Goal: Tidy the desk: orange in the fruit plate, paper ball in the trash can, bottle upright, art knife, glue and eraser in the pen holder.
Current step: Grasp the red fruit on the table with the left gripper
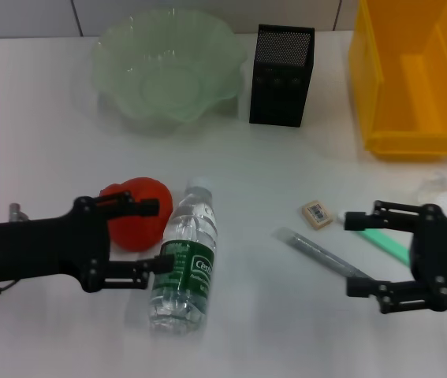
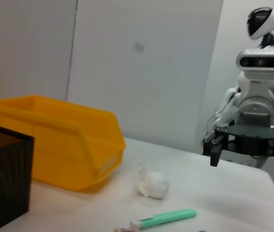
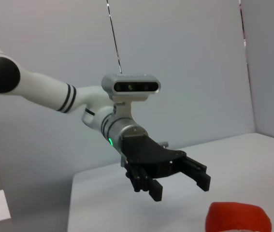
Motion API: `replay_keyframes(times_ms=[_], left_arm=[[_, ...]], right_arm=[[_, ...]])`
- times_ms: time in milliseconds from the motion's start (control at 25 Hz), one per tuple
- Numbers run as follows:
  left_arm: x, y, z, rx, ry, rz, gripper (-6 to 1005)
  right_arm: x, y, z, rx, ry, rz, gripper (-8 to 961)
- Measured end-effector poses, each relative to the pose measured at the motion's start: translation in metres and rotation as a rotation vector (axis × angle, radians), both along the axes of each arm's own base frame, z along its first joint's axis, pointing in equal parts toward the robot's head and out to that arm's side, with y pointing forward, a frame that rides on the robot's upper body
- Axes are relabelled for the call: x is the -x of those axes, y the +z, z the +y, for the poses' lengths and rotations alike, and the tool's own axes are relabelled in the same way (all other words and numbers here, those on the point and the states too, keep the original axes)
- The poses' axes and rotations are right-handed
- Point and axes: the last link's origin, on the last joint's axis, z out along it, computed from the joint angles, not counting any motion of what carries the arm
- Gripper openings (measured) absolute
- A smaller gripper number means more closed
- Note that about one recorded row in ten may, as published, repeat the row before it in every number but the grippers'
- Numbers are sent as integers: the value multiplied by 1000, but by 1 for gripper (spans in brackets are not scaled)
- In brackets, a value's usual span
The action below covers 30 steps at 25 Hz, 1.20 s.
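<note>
The orange (image 1: pixel 135 214) sits on the table front left, against the bottle (image 1: pixel 185 260), which lies on its side. My left gripper (image 1: pixel 154 235) is open; its fingers reach over the orange and the bottle's label. From the right wrist view it (image 3: pixel 180 187) hangs above the orange (image 3: pixel 238 218). My right gripper (image 1: pixel 351 253) is open and empty at the front right, over the clear glue stick (image 1: pixel 322 253) and the green art knife (image 1: pixel 385 240). The eraser (image 1: pixel 316 213) lies beside them. The paper ball (image 1: pixel 442 195) is at the right edge.
The fruit plate (image 1: pixel 121 47) stands at the back, the black pen holder (image 1: pixel 281 75) to its right, and the yellow trash can (image 1: pixel 381 134) at the back right. The left wrist view shows the trash can (image 2: pixel 54 140), pen holder (image 2: pixel 4 179), paper ball (image 2: pixel 153 183) and art knife (image 2: pixel 168 218).
</note>
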Motion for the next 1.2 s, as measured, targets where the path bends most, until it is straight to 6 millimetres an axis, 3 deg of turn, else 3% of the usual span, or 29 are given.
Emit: replay_keyframes(times_ms=[200, 560, 800, 1200], left_arm=[[10, 13, 5, -45, 20, 56, 851], [13, 18, 9, -92, 40, 49, 839], [18, 10, 19, -164, 73, 100, 832], [37, -20, 34, -214, 149, 304, 819]], right_arm=[[6, -11, 9, 15, 7, -13, 827], [9, -16, 12, 17, 1, -7, 826], [7, -16, 12, 6, -12, -12, 826], [3, -17, 11, -3, -29, -17, 827]])
